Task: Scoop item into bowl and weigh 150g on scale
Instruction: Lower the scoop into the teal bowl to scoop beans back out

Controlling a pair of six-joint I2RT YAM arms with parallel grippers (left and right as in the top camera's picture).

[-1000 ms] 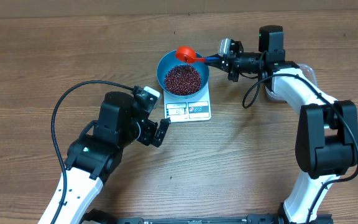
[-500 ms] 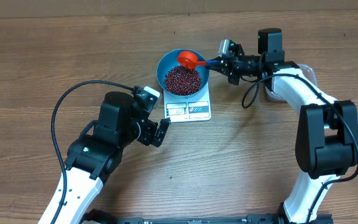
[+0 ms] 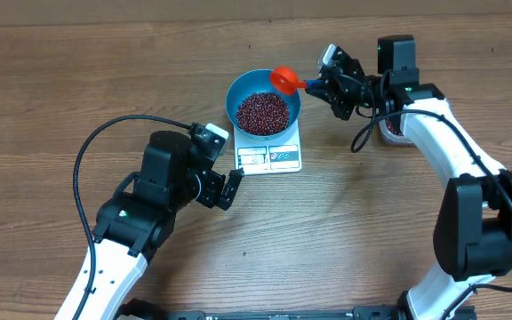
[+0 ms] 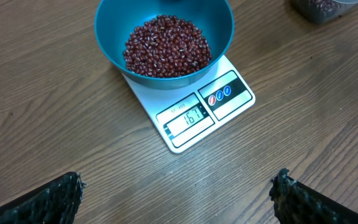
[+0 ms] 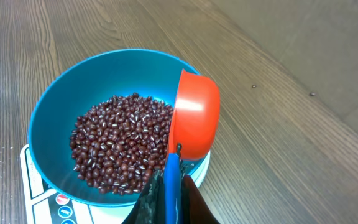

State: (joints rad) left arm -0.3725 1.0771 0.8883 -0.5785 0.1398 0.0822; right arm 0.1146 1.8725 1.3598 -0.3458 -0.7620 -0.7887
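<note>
My right pincer (image 3: 325, 83) is clenched on the red scoop (image 3: 284, 77), which is tipped sideways over the rim of the blue bowl (image 3: 235, 92). The bowl holds the beans (image 3: 262, 111) and sits on the white scale (image 3: 270, 158) on the desk (image 3: 372, 222). My left pincer (image 4: 176, 191) is released and empty, near the scale.

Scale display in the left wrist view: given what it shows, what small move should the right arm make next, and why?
Probably dip the red scoop into the beans and lift a little out. The scale appears to read 167, above the 150 target. The bowl sits on it, and the right gripper holds the scoop at the bowl's rim.
</note>
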